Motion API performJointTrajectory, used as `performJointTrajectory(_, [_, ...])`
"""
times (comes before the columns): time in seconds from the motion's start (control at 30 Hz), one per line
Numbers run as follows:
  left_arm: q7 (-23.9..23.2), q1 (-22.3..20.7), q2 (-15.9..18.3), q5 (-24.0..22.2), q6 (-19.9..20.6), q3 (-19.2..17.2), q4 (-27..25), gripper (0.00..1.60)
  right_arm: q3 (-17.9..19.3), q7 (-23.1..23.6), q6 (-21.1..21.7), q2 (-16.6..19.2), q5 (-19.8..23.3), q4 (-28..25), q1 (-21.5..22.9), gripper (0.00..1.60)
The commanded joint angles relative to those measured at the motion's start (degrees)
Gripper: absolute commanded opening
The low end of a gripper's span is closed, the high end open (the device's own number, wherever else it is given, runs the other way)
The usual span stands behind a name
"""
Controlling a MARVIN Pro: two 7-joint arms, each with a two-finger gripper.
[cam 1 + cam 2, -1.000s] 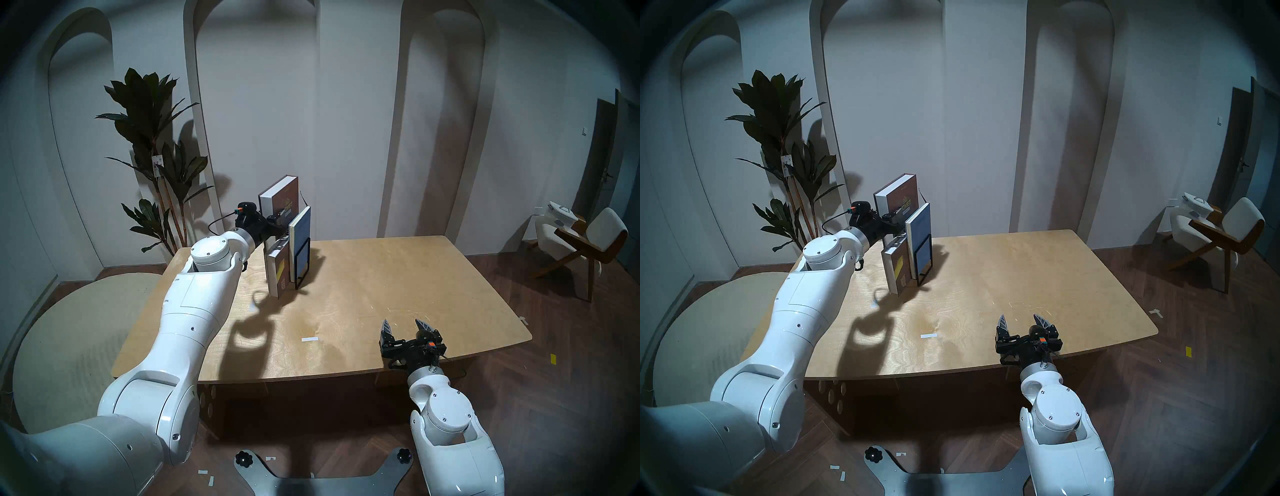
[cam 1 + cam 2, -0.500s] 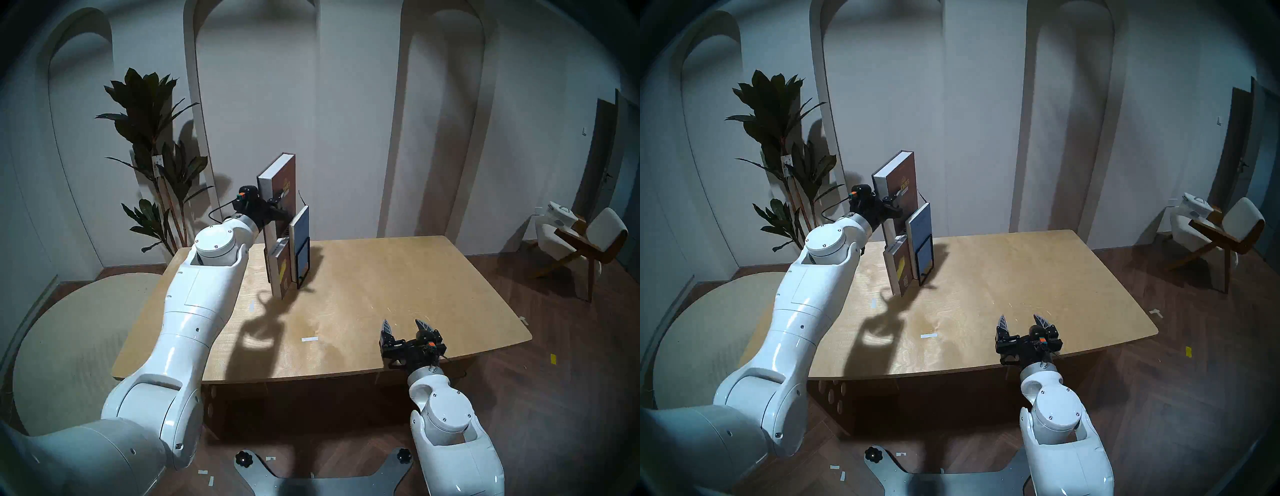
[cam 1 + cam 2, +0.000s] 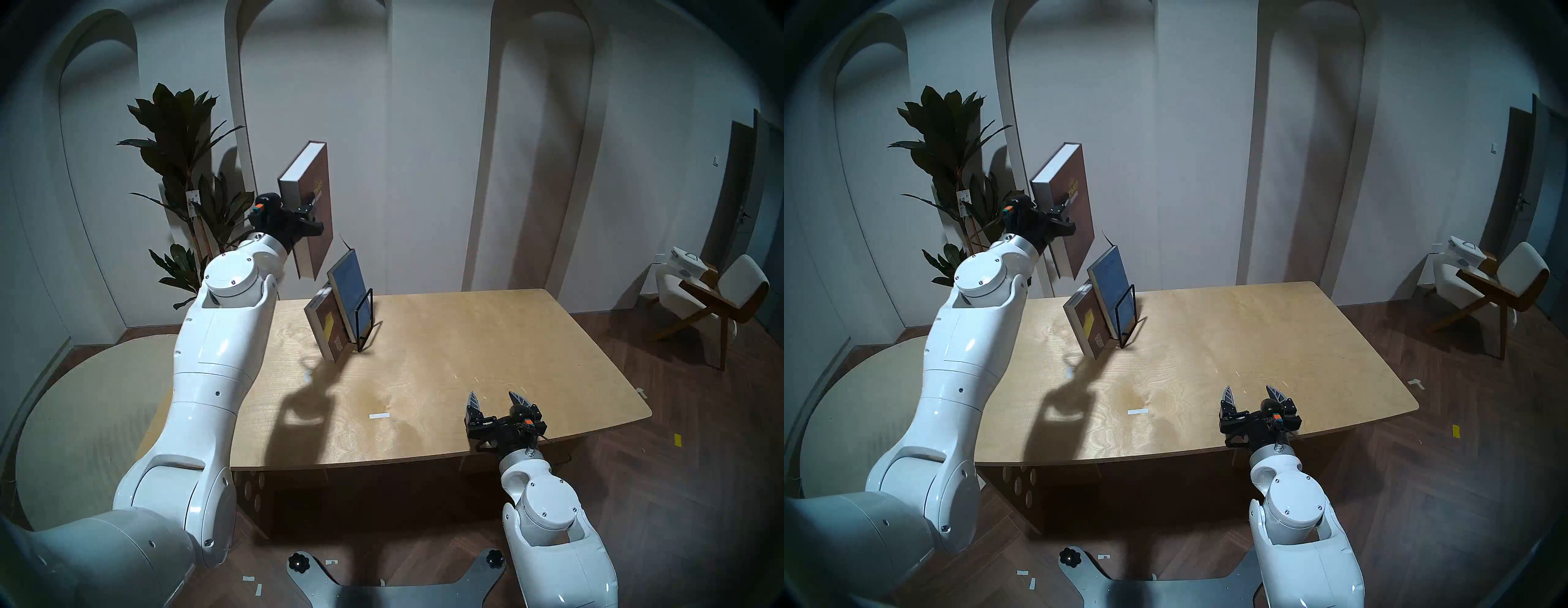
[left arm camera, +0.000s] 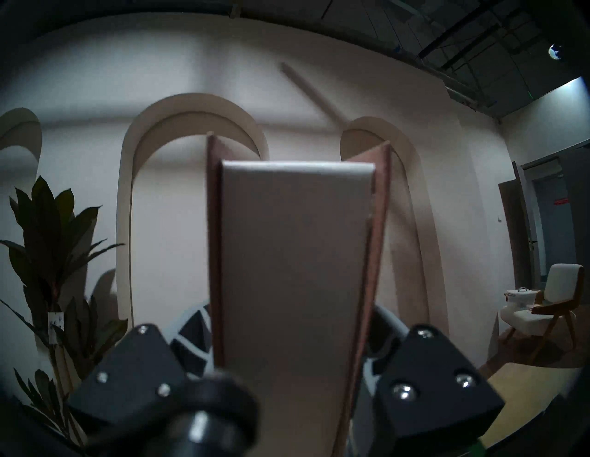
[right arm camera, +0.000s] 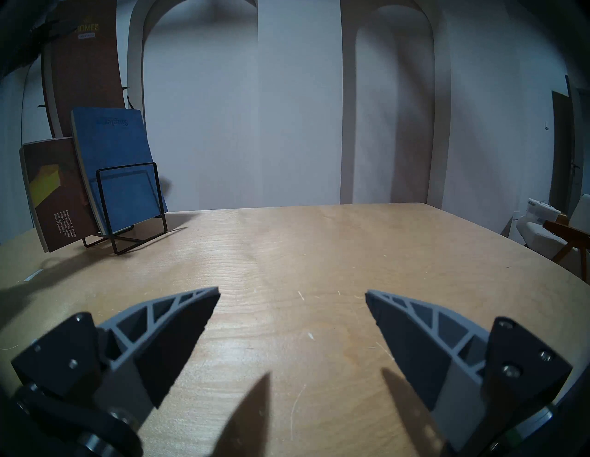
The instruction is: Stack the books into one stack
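My left gripper [image 3: 311, 206] is shut on the large brown "HOMES" book [image 3: 316, 229] and holds it upright in the air, above and left of the black wire rack [image 3: 365, 316]. In the left wrist view the book's white page edge [image 4: 293, 271] fills the space between my fingers. The thin blue book [image 3: 350, 291] stands in the rack and leans left. A smaller brown book with a yellow patch [image 3: 329, 329] leans beside it on the left. Both show in the right wrist view, blue book [image 5: 115, 153] and brown book [image 5: 54, 191]. My right gripper [image 3: 496, 399] is open and empty over the table's front right.
The wooden table [image 3: 466, 339] has a white tape strip [image 3: 379, 415] near its front middle. A tall potted plant [image 3: 186, 170] stands behind the left arm. A chair [image 3: 721, 297] is at the far right of the room.
My left gripper has lifted the large brown book up and to the left, out of the rack. The blue and smaller brown books have tipped to lean left. The right arm has not moved.
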Motion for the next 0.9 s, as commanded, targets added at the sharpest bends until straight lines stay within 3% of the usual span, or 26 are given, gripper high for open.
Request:
performJointTrajectory(0.0, [-3.84, 0.1, 1.17, -2.63, -2.14, -1.18, -6.17, 0.0, -0.06, 0.08, -0.28, 0.08, -0.08, -1.31, 0.22, 1.6])
performJointTrajectory(0.33, [-5.64, 2.47, 4.24, -1.53, -7.89, -3.63, -12.61, 0.0, -0.06, 0.06, -0.29, 0.06, -0.07, -1.19, 0.29, 1.6])
performJointTrajectory(0.47, [-6.58, 5.89, 5.77, 0.96, -10.71, -3.04, -16.94, 0.0, -0.06, 0.06, -0.3, 0.05, -0.06, -1.12, 0.32, 1.6])
performJointTrajectory(0.57, [-7.7, 9.21, 6.75, 5.36, -14.57, -0.8, -18.98, 0.0, -0.05, 0.05, -0.29, 0.04, -0.05, -0.96, 0.4, 1.6])
performJointTrajectory(0.87, [-9.1, 16.26, 10.07, 15.34, -18.41, 3.79, -25.0, 0.0, -0.04, 0.03, -0.29, 0.02, -0.03, -0.7, 0.51, 1.6])
